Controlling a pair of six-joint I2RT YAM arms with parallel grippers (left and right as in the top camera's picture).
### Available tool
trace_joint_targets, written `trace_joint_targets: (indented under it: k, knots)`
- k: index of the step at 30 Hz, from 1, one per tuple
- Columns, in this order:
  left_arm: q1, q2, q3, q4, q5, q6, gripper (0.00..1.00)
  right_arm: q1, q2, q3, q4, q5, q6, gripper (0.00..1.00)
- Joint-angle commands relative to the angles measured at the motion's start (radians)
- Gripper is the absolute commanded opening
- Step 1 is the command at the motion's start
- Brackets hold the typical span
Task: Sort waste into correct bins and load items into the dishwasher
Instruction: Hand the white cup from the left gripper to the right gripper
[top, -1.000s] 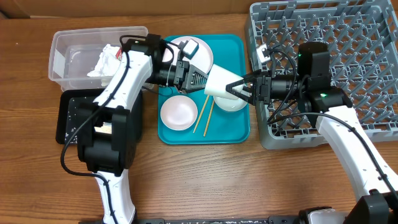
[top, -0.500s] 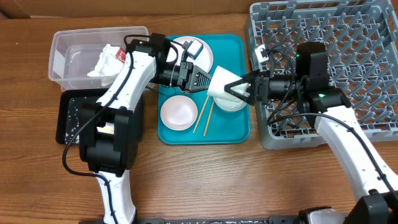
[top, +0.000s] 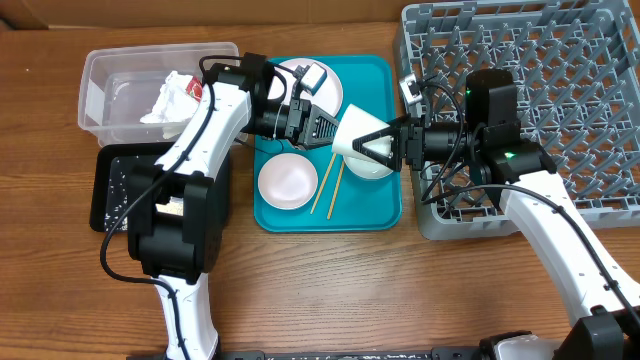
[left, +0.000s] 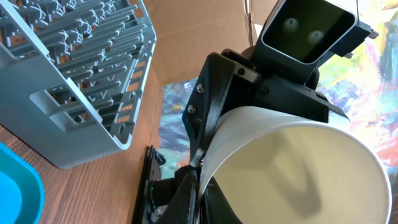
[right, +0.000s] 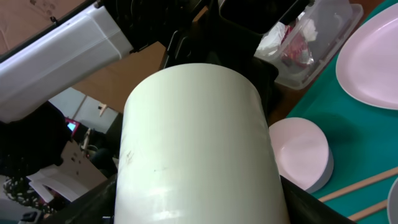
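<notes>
A white cup (top: 356, 138) (left: 292, 168) (right: 199, 143) hangs on its side above the teal tray (top: 378, 75). My left gripper (top: 334, 130) (left: 200, 182) is shut on the cup's rim, one finger inside and one outside. From the right, my right gripper (top: 376, 142) (right: 199, 208) straddles the cup's body, its fingers against both sides. On the tray lie the plate (top: 328, 92) (right: 373, 56), a bowl (top: 288, 180) (right: 298, 152), a second bowl (top: 376, 166) under the cup, and the chopsticks (top: 328, 188) (right: 357, 183). The grey dish rack (top: 560, 60) (left: 81, 62) stands at the right.
The clear tub (top: 105, 70) (right: 326, 46) at the back left holds a white napkin (top: 165, 95) and a red wrapper (top: 190, 90). A black tray (top: 110, 190) lies in front of it, partly under my left arm. Bare wooden table lies along the front.
The left gripper held the cup almost still. The right gripper slid left around the cup's body and its fingers narrowed onto it.
</notes>
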Motion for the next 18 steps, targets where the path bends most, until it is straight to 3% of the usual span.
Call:
trace_joint_targets:
  k: [1,5,8,9,14,16,18]
  knots:
    - [-0.005,0.002,0.015,0.002,0.018,0.019,0.04,0.017,0.0,0.01,0.007,-0.021,-0.004,0.75]
    - [-0.005,0.002,0.015,0.005,0.018,0.019,0.04,0.017,-0.001,0.01,0.008,-0.015,-0.004,0.75]
    - [-0.005,0.002,0.015,0.013,0.018,0.019,0.04,0.016,-0.001,0.01,0.008,-0.006,-0.005,0.64]
    - [-0.005,0.002,0.015,0.013,0.018,0.019,0.08,0.016,-0.001,0.01,0.009,-0.006,-0.005,0.62]
    - [-0.004,0.002,0.015,0.014,0.018,0.019,0.69,-0.003,-0.001,0.011,0.011,-0.007,-0.003,0.57]
    - [0.004,0.002,0.015,0.019,0.018,0.018,0.8,-0.017,-0.001,0.011,0.011,-0.007,0.0,0.55]
    - [0.017,0.002,0.015,0.02,0.018,0.018,0.84,-0.036,-0.002,0.011,0.011,-0.007,0.006,0.54]
